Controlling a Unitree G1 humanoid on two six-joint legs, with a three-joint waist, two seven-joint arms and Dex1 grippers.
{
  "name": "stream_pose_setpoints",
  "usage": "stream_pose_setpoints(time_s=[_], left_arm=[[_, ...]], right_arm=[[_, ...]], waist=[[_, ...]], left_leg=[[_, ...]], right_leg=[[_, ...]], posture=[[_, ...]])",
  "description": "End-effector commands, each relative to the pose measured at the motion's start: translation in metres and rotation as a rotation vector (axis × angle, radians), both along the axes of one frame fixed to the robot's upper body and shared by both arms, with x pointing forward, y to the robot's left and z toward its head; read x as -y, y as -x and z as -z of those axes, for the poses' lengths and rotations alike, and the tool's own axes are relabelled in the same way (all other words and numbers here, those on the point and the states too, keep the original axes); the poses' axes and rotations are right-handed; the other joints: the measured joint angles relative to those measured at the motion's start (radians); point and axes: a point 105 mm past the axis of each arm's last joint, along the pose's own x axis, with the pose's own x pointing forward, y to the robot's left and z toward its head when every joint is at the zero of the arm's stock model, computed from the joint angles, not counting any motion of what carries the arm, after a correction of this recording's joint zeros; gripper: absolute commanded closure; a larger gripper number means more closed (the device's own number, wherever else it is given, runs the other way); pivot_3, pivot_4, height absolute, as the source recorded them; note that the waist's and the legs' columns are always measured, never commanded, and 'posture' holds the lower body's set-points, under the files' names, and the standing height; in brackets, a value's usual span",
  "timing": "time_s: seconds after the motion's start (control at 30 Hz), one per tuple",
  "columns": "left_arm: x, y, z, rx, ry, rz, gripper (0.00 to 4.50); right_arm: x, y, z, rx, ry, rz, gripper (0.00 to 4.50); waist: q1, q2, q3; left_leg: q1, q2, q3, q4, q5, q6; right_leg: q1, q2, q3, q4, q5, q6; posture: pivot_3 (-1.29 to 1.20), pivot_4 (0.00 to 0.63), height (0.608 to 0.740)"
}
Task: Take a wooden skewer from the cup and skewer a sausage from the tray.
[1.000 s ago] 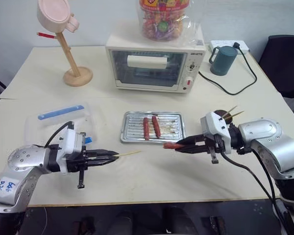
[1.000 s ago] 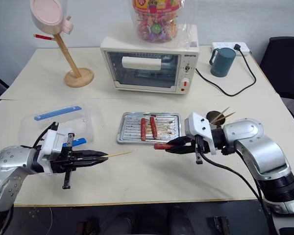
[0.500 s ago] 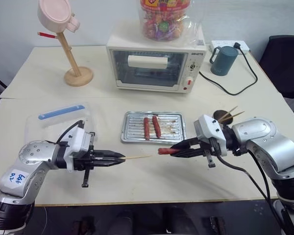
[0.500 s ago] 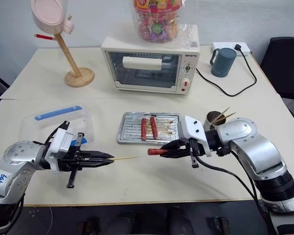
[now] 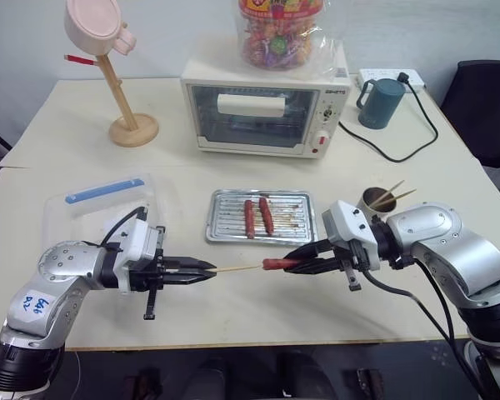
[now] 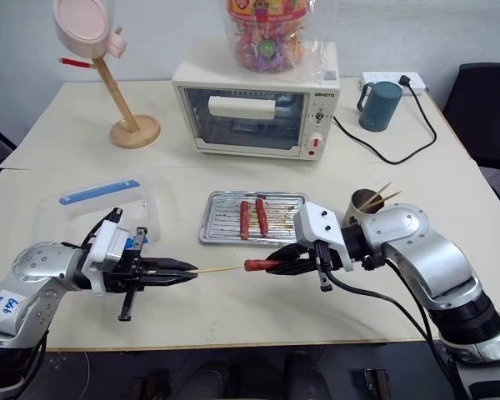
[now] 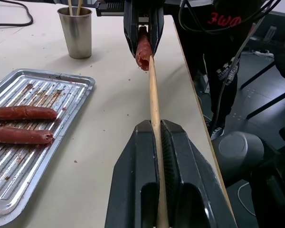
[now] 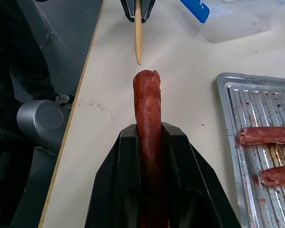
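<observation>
The wooden skewer point(image 5: 238, 268), a thin pale tan stick, lies about level above the worktop, its rear end clamped in the left claw point(image 5: 207, 270) and its pointed tip just at the end of the sausage point(image 5: 280, 264). That sausage, slim, glossy and reddish-brown, is pinched lengthwise in the right claw point(image 5: 293, 261), its free end facing the skewer. Two more like it lie side by side in the ridged silver tray point(image 5: 221, 218). The grey-beige cup point(image 6: 363, 202) stands upright beside the tray, with other skewers leaning out of it.
</observation>
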Motion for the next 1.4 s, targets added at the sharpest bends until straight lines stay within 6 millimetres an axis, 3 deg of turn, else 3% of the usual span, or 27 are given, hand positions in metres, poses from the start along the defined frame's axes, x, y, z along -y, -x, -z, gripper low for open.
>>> stream_pose_setpoints(time_s=[0.03, 1.4], left_arm=[[-0.002, 0.0, 0.001, 0.008, -0.016, 0.003, 4.5], [0.017, -0.007, -0.003, 0.007, 0.02, 0.051, 4.5]], right_arm=[[-0.003, 0.006, -0.009, 0.033, -0.016, -0.031, 4.21], [-0.009, 0.008, -0.002, 0.036, 0.02, -0.061, 4.21]], waist=[[0.0, 0.0, 0.0], [0.0, 0.0, 0.0]], left_leg=[[0.0, 0.0, 0.0, 0.0, 0.0, 0.0], [0.0, 0.0, 0.0, 0.001, 0.0, 0.0]], right_leg=[[0.0, 0.0, 0.0, 0.0, 0.0, 0.0], [0.0, 0.0, 0.0, 0.001, 0.0, 0.0]], posture=[[0.0, 0.15, 0.74], [0.0, 0.15, 0.74]])
